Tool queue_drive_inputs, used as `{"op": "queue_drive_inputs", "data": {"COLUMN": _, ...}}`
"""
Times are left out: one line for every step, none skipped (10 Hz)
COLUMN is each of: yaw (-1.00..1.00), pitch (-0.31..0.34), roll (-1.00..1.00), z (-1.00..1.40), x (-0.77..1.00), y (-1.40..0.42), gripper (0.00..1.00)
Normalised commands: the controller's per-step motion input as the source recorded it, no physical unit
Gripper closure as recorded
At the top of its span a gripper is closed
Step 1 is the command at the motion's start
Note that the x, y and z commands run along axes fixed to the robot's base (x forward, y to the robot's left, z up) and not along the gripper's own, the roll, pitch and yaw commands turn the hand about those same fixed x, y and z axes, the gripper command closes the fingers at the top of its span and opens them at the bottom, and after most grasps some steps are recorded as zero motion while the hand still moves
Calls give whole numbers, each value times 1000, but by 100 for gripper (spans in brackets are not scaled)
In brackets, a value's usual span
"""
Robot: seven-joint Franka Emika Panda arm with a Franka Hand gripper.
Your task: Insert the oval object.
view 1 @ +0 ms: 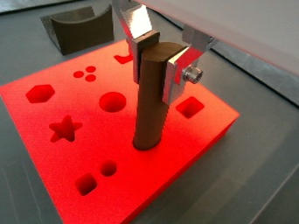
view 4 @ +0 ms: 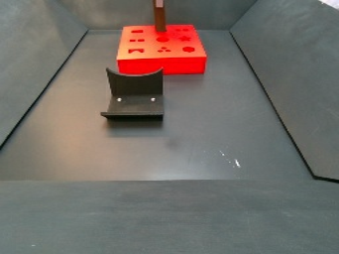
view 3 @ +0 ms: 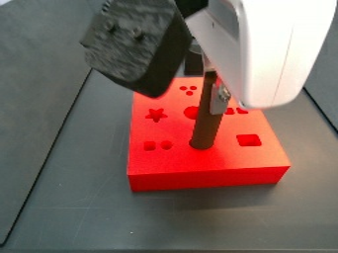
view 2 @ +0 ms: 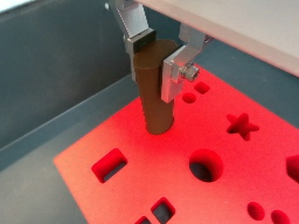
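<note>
Your end effector pinches the oval object upright, its lower end already in the red block below. Next, press straight down.

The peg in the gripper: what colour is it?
Dark brown peg, held upright in the gripper; clearest in a wrist view.

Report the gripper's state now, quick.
Gripper: shut on the brown peg, holding it upright above the red block, its lower end in a hole.
</note>
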Motion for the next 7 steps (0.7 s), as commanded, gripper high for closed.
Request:
{"op": "queue_drive_inputs", "data": {"yaw": 77, "pitch": 34, "roll": 224, "z": -206, "x": 143, "y": -337, "gripper": 100}}
{"op": "queue_drive_inputs", "data": {"yaw": 0, "pitch": 20, "roll": 107, "z": -334, "x": 217, "y": -131, "gripper": 100}}
{"op": "queue_drive_inputs", "data": {"yaw": 29, "pitch": 1, "roll": 104, "z": -354, "x": 134, "y": -123, "gripper": 100}}
{"op": "queue_drive_inputs", "data": {"yaw": 49, "pitch": 0, "roll": 111, "z": -403, "x": 71, "y": -143, "gripper": 100}}
{"op": "queue_drive_inputs", "data": {"yaw": 51, "pitch": 0, "roll": 110, "z": -469, "x": 57, "y": -149, "gripper": 100}}
{"op": "queue_drive_inputs", "data": {"yaw": 17, "pitch": 0, "roll": 89, "z": -283, "x": 77, "y": -69, "gripper": 100}}
{"op": "queue_drive_inputs", "data": {"yaw": 0, "pitch": 0, "roll": 0, "z": 0, "x": 0, "y": 0, "gripper": 100}}
